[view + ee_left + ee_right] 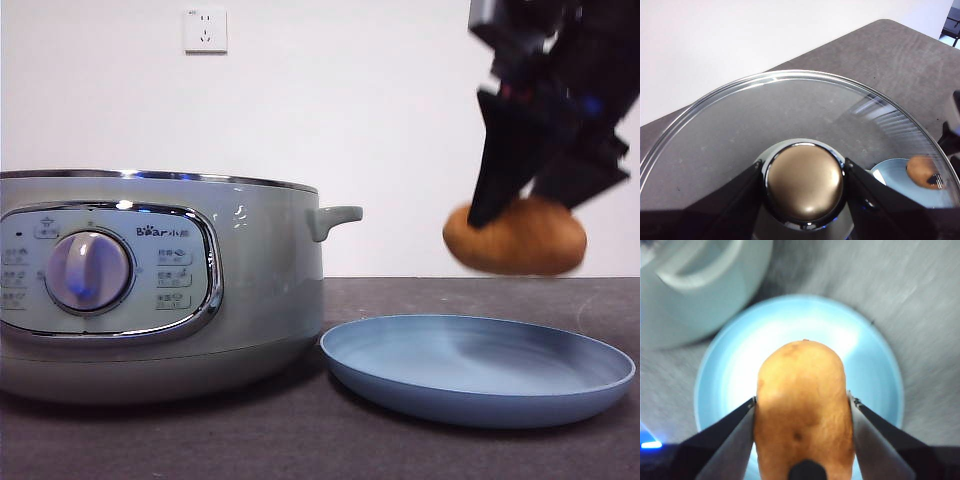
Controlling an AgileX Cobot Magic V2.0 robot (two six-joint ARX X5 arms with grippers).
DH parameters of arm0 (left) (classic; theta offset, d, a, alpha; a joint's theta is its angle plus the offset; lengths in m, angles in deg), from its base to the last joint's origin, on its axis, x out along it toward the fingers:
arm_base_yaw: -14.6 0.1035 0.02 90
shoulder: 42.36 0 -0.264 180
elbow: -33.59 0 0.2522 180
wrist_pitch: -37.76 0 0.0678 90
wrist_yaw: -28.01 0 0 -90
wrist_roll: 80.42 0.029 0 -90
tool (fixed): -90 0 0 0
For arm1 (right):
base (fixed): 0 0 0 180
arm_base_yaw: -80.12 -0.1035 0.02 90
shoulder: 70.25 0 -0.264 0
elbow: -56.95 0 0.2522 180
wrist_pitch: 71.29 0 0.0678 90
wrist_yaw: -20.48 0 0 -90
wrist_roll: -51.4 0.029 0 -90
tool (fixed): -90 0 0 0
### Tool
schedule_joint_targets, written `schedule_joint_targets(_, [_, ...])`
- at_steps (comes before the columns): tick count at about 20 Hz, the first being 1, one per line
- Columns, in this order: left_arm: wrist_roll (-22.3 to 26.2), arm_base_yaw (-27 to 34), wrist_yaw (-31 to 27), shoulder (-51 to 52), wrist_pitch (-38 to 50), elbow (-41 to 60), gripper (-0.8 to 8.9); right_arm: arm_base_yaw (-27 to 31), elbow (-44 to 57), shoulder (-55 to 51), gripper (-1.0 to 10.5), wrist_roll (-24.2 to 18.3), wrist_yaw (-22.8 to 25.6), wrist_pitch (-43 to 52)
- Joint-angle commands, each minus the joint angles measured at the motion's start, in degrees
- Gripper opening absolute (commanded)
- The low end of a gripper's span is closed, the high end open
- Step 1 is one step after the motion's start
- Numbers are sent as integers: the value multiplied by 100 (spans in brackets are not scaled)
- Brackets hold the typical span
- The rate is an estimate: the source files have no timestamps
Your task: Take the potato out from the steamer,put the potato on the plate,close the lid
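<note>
My right claw (525, 205) grips the oval brown-orange potato (515, 237) above the shallow light-blue plate (478, 368). My left claw (804, 182) clamps the glass lid's (740, 125) round knob (804, 181).

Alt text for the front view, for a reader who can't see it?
The right tool holds a brown potato in the air above a light-blue plate on a dark table. Left of the plate stands a pale green steamer, lid off.
</note>
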Motion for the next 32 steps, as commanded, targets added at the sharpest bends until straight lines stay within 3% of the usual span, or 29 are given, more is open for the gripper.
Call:
schedule_joint_targets(1, [63,4,-2,63,328,-74,-9,-52,273,199,-12,151,-11,238])
schedule_joint_targets(12, [63,4,0,63,323,-74,-9,-378,348,1259,-11,188,26,619])
schedule_joint_targets(14, [63,4,0,63,323,-74,-9,-376,348,1259,112,192,33,616])
schedule_joint_targets(16, [63,4,0,63,323,-74,-9,-376,348,1259,339,192,57,627])
schedule_joint_targets(18, [63,4,0,63,323,-74,-9,-376,348,1259,425,214,267,625])
schedule_joint_targets(26, [63,4,2,63,323,-74,-9,-376,254,1134,424,214,332,621])
schedule_joint_targets(32, [63,4,7,55,328,-74,-9,-376,-151,177,409,254,352,452])
